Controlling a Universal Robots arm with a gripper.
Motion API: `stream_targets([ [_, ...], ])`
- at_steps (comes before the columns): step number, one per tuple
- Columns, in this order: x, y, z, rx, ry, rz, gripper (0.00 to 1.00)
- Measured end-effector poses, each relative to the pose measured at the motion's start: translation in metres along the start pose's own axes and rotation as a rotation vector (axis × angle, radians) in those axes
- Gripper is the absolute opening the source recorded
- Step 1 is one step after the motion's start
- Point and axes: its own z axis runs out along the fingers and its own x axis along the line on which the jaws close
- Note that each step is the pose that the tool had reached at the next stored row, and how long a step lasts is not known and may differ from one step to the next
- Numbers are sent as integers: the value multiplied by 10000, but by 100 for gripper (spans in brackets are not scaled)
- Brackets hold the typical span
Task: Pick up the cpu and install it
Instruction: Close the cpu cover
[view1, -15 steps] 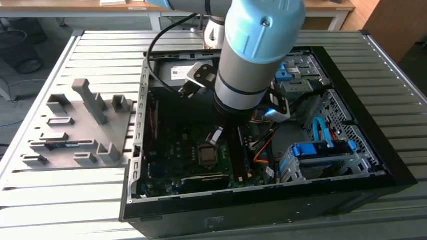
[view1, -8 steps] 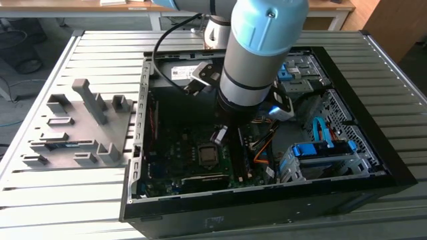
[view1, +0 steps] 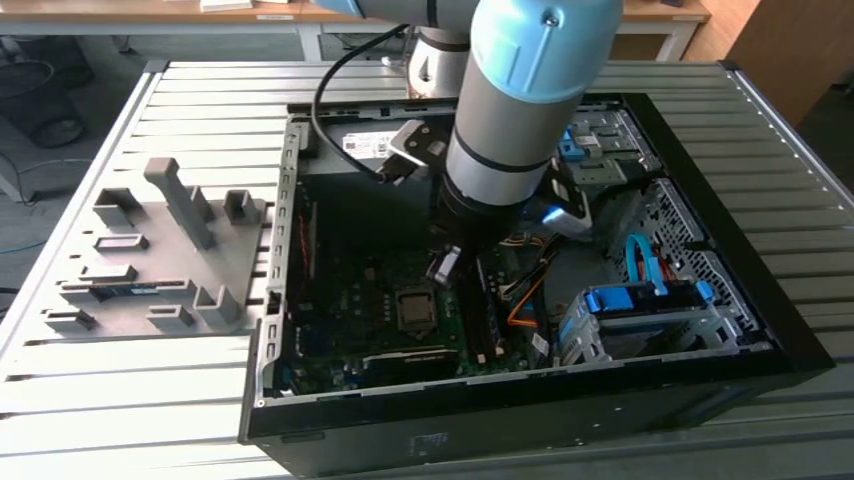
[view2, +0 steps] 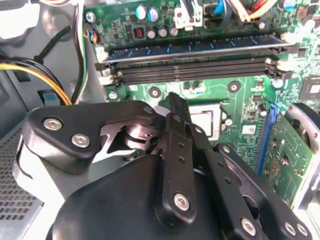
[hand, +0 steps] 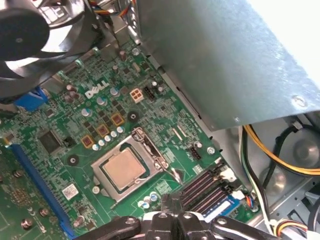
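The gripper (view1: 445, 266) is hovering with its fingers (hand: 172, 220) pressed together, carrying nothing. Just beyond its tips, the cpu (hand: 122, 169) is lying flat in the motherboard (hand: 60, 170) socket. Farther off, memory slots (view2: 195, 70) are running alongside the grey power-supply box (hand: 225, 55).

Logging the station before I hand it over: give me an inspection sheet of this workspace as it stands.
Surface: slatted metal table carrying an open computer case.
Job's things: cpu lying flat in the motherboard socket.
Clutter: grey fixture blocks at the exterior view's left of the case.
Grippers: gripper above the board near the memory slots, holding nothing, jaws together.
Cables: yellow and black wires beside the power supply.
Surroundings: desks behind the table.
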Motion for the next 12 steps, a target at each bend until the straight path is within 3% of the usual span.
stream_targets([
  [7,-116,64,-7,130,172,13,10],
  [12,-124,87,-207,165,161,11,10],
])
